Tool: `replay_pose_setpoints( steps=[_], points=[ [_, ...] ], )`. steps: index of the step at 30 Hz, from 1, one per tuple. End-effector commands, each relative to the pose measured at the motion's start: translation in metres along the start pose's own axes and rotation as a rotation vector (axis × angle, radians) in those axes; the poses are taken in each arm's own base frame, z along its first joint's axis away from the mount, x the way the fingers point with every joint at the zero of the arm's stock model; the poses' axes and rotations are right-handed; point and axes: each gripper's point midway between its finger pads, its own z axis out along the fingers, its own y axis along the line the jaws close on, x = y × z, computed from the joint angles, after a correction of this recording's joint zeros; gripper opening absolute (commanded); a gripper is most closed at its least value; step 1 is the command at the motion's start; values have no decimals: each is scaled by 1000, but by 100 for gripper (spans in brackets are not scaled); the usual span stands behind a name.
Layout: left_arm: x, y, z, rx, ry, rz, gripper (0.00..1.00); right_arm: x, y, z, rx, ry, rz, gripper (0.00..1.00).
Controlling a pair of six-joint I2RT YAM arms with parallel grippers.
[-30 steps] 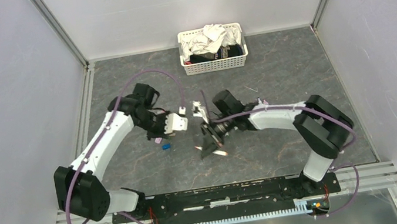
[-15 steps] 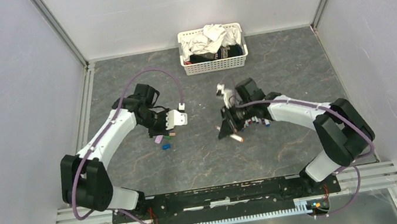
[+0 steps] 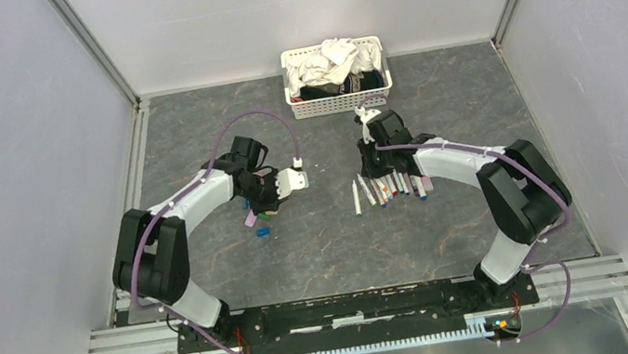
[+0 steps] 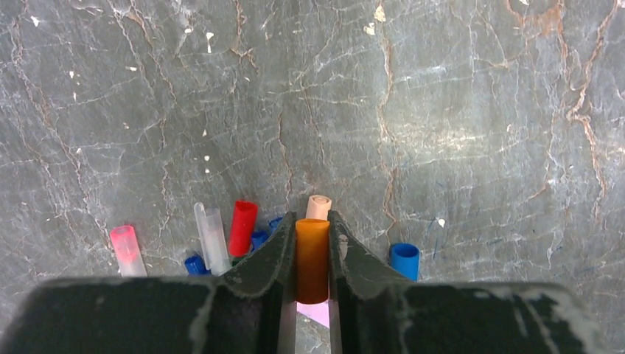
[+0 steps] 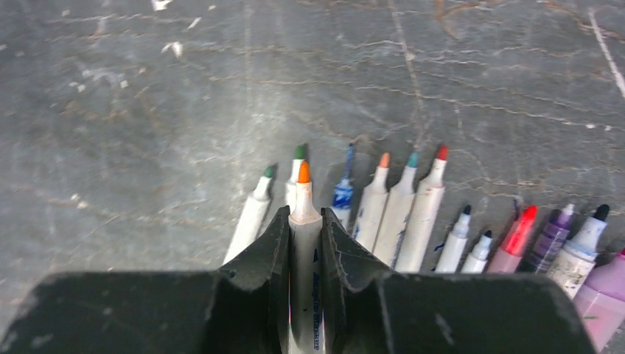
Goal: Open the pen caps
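Clamping an orange cap (image 4: 312, 258), the left jaws hang over the bench (image 4: 442, 110). Loose caps (image 4: 242, 227) lie at their nine o'clock, and a blue one (image 4: 404, 259) at three. The right jaws grip an orange-tipped pen (image 5: 304, 251), with uncapped pens (image 5: 413, 210) fanned toward three o'clock. Letting go from height could send the cap rolling away, or the pen knocking its neighbours askew.

Looks like a robotics lab cell: boxed in by plain pale panels (image 3: 2, 186) on aluminium framing (image 3: 94, 50), floored with a grey marbled tabletop (image 3: 322, 256), fitted with a left arm (image 3: 200, 192) and a right arm (image 3: 451, 161) bolted to a black rail (image 3: 358, 307) at the near edge (purple cables (image 3: 258, 113) looping along both).
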Motion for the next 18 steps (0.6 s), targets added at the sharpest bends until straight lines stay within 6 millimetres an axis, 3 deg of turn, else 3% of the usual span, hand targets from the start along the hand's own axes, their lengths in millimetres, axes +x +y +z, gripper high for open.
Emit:
replay_pose_setpoints(
  steps=[1,5,11,18],
  points=[
    [-3,5,9,-28,-2,-41,25,-26,-20,11,126,-100,25,19],
    [-1,6,12,-24,12,-60,32,-16,-26,17,149,-100,40,20],
    [-2,7,10,-31,11,-69,33,-8,-36,18,191,-101,43,20],
    [-28,12,-12,-39,-48,-102,43,-6,-38,15,204,-101,38,27]
  ],
)
